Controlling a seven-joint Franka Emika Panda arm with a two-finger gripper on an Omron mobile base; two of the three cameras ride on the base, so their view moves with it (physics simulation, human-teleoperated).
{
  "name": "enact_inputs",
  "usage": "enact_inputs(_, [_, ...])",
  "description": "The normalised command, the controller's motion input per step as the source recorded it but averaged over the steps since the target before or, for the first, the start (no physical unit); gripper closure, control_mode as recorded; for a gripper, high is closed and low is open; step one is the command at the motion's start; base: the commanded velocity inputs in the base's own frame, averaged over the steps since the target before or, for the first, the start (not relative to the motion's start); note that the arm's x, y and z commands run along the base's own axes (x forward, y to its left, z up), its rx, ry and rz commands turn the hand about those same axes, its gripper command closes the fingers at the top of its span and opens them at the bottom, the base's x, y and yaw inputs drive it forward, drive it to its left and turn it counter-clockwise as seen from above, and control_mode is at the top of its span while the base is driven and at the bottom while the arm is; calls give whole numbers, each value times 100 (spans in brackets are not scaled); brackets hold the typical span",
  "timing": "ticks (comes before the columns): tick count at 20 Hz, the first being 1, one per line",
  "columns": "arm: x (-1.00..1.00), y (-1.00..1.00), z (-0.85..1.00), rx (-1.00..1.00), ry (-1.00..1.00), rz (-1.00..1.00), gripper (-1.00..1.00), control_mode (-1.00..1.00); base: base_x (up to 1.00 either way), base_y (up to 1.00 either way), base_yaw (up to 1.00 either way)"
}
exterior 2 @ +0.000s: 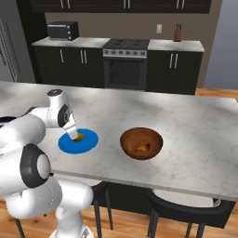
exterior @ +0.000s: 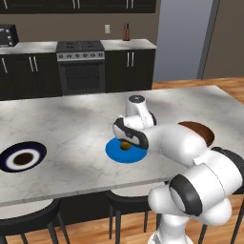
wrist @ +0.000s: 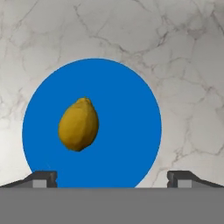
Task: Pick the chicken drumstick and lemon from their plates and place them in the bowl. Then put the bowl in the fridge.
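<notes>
On the far left of the worktop (exterior: 71, 128), the navy plate (exterior: 22, 157) with the white middle is lying. Next, the lemon (wrist: 78, 124) is lying on the blue plate (wrist: 127, 109). The fingers (wrist: 112, 178) are being held wide open just above it, gripping nothing. To the right, the chicken drumstick (exterior 2: 141, 148) is resting inside the brown bowl (exterior 2: 141, 143).

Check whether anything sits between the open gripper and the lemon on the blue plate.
Nothing visible does. In the hand view the lemon lies alone on the blue plate, with the gripper open above it and bare plate between its fingertips.
</notes>
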Motion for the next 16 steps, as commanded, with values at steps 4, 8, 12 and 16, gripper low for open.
enact_inputs(4, [22,6,-18,1,6,0,-100,-100,0,0,0])
enact_inputs(8, [25,3,-12,1,3,0,-100,-100,0,0,0])
enact_inputs(12, [25,0,-14,2,2,0,-100,-100,0,0,0])
enact_inputs(16, [19,1,-22,2,8,0,-100,-100,0,0,0])
